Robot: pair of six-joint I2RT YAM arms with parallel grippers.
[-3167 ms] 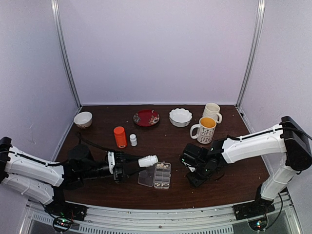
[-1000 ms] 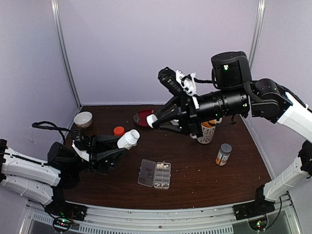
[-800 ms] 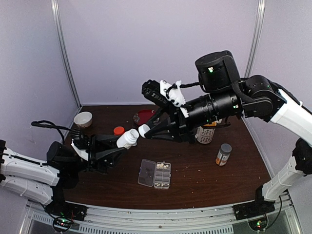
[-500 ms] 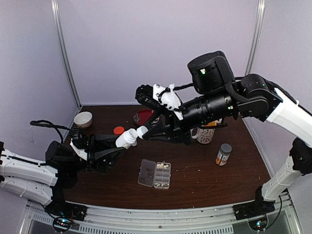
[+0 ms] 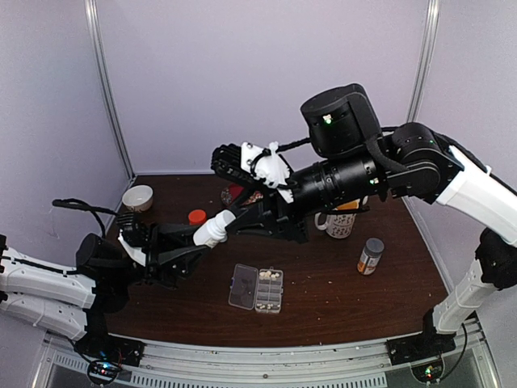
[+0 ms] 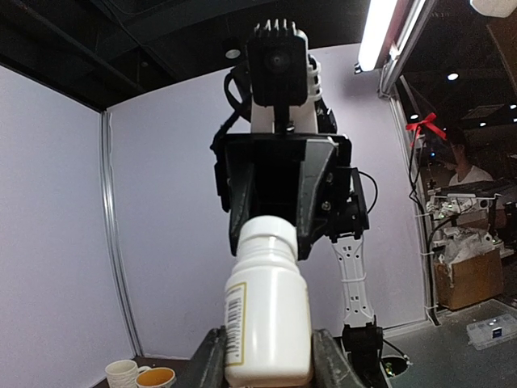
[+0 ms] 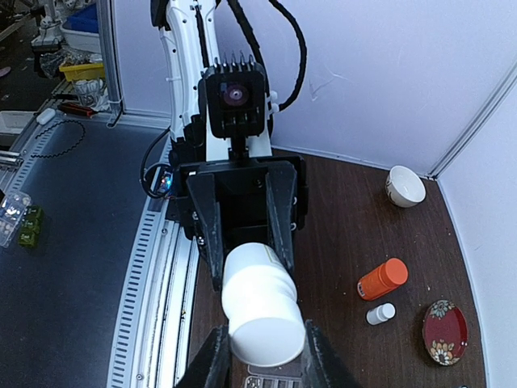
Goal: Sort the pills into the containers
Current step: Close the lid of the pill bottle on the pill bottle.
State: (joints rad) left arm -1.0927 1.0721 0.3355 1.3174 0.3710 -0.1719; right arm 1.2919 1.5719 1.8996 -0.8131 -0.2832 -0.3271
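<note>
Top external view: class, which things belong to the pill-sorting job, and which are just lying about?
Job: white bottle, gripped by left end effector and right end effector; pill box; pills in it.
Lying about: orange bottle, small white bottle, small bowl, mug, red plate, brown bottle.

Right end effector (image 5: 232, 221), cap (image 5: 226, 217) onto bottle (image 5: 207, 234)

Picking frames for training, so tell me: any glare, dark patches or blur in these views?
Top external: soft, even light, the pill box too small for detail. Left wrist: the ceiling strip light blows out, the right gripper is a backlit dark shape, the white bottle is sharp. Right wrist: evenly lit, the bottle's cap looms large and featureless.
</note>
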